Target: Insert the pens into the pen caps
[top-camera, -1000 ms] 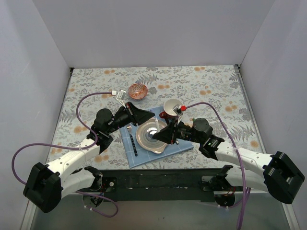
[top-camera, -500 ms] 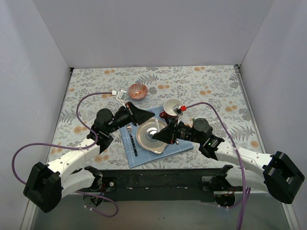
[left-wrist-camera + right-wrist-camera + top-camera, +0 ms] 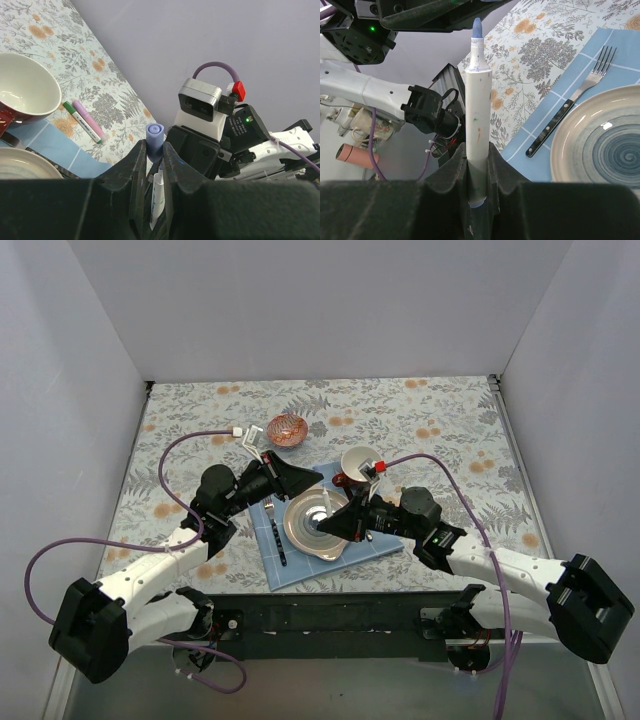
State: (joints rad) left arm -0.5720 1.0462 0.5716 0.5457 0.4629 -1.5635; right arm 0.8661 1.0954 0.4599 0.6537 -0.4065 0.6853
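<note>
Top view: the left gripper and the right gripper meet nose to nose over the plate, which lies on a blue placemat on the floral bench; a dark-handled fork lies left of the plate, a white cup stands just beyond its far right edge, and a copper bowl sits farther back; at this range the jaws' contents are too small to make out.

Left wrist view: the left gripper has its jaws clenched on a purple pen cap, open end downward; a white pen shows in the gap just below the cap (whether the two touch cannot be told); beyond the plate and past the cup, a green-ended pen and a pink pen lie side by side on the bench, touching along their length; the right arm's wrist camera faces back.

Right wrist view: the right gripper has its jaws clamped on the white pen, held upright with its purple tip just beneath the dark left gripper; the plate lies low at right, with the fork alongside it on the placemat.
</note>
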